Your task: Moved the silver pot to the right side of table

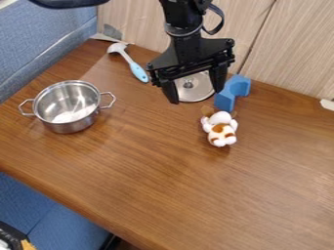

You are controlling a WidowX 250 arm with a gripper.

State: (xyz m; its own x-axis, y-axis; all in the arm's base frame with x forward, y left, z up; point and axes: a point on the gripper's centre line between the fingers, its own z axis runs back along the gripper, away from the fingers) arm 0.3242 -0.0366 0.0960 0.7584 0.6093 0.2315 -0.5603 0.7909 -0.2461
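A small stuffed toy (pixel 220 130) lies right of centre on the wooden surface (pixel 176 190); the silver pot (pixel 65 124) stands upright at the left. Beyond, the gripper (pixel 195 90) hangs with fingers wide apart, near the lid (pixel 196 88) and blue block (pixel 233 91).

An upright, open silver pot (pixel 70 127) with two looped side handles is set on the brown table (pixel 137 180), at the view's left.

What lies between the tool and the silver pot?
Camera view: bare wooden tabletop from the silver pot to the tool; the blue-handled utensil lies farther back.
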